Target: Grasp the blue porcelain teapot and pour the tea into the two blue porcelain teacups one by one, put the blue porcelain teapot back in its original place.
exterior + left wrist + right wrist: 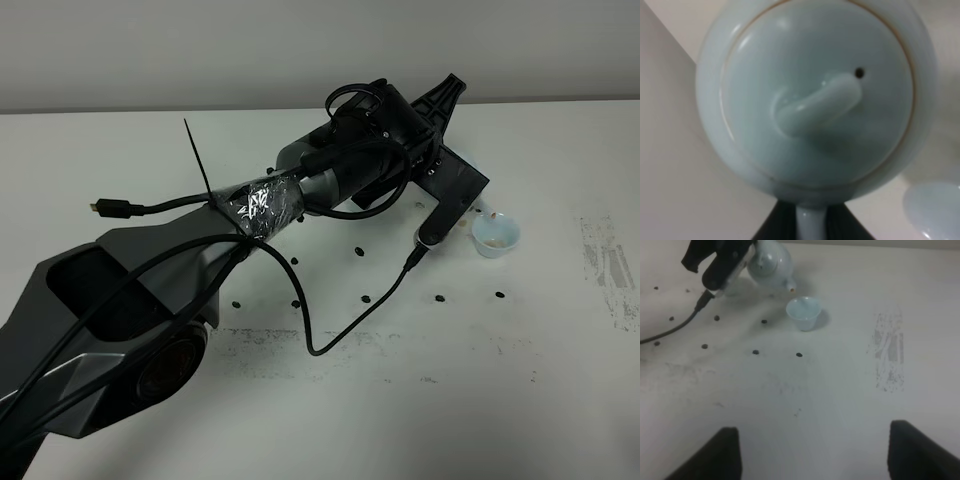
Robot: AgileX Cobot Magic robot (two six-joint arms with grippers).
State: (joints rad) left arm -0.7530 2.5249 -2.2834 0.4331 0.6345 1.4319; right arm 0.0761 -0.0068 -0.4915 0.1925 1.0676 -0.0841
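The pale-blue teapot fills the left wrist view, with its lid and knob facing the camera. My left gripper is shut on its loop handle, a dark finger on each side. In the exterior high view my left gripper reaches across to the right and hides the pot. The pot looks tilted, its brown-tipped spout just short of one blue teacup. A cup rim shows by the handle; I cannot tell which cup it is. My right gripper is open and empty, well above bare table.
Small black dots are scattered over the white table. A black cable hangs from the left arm and trails on the table. A scuffed grey patch lies right of the cup. The wall runs along the back.
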